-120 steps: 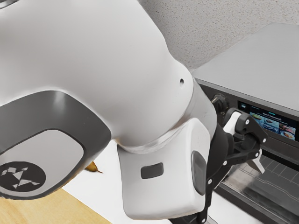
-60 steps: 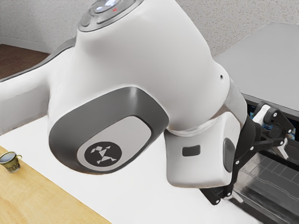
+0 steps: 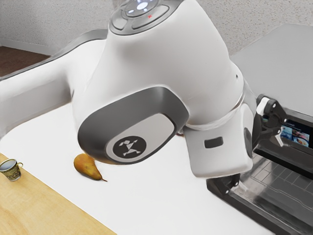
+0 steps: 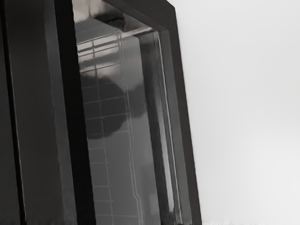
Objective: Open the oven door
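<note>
In the exterior view my gripper (image 3: 257, 160) is open in front of the oven, at the exterior view's right. Its upper finger stands near the control screen, and its lower one is beside the oven's lower dark frame, partly covered by the white hand. The oven door (image 3: 281, 190) has a glass pane with rack lines visible through it. Seen from the wrist view, the door's glass (image 4: 117, 164) lies ahead of my hand, with a dark blurred reflection on it. Whether the door stands slightly ajar, I cannot tell. Nothing is visible held by my gripper.
The oven's grey top (image 3: 283, 68) extends behind the hand, and its control screen (image 3: 296, 134) is above the glass. A pear (image 3: 88, 167) lies on the white surface below the arm. At the exterior view's left is a patterned cup (image 3: 11, 170).
The arm has swung away from the exterior camera, uncovering the pear and cup. My hand went toward the exterior view's right and up, staying open.
</note>
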Controlling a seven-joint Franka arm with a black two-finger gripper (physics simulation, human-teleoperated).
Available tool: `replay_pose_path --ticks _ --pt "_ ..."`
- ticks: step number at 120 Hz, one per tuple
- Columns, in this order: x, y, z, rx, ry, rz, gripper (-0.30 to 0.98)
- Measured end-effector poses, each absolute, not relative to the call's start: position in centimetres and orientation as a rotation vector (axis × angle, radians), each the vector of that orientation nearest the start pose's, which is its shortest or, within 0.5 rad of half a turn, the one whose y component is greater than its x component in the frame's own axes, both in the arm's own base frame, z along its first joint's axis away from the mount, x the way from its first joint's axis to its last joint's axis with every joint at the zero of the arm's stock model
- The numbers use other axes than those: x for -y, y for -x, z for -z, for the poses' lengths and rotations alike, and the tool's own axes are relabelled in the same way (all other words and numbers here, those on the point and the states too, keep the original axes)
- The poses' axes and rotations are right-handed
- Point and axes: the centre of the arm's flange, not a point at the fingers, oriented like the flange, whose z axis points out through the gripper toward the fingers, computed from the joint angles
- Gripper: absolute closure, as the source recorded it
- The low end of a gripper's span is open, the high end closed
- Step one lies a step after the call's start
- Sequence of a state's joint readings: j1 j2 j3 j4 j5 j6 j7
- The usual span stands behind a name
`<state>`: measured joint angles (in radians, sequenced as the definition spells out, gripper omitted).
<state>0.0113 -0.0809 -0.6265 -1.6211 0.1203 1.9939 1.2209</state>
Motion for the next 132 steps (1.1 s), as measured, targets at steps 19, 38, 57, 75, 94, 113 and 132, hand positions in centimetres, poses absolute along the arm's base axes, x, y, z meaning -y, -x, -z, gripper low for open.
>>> replay_pose_path --ticks 19,38,57,75,94,113,132 --pt "33.2 -46.8 -67.2 -2.232 1.735 0.508 0.0" --pt "33.5 -47.2 -66.0 -2.229 1.781 0.491 0.0" --pt "33.4 -47.7 -65.6 -2.213 1.817 0.491 0.0" --pt "33.4 -48.3 -65.1 -2.211 1.842 0.494 -0.02" --pt "32.9 -48.2 -64.3 -2.195 1.864 0.467 0.0" --pt "28.8 -19.7 -78.2 -1.837 1.574 0.719 0.11" --pt "0.2 -45.6 -86.8 -1.178 2.462 0.684 0.05"
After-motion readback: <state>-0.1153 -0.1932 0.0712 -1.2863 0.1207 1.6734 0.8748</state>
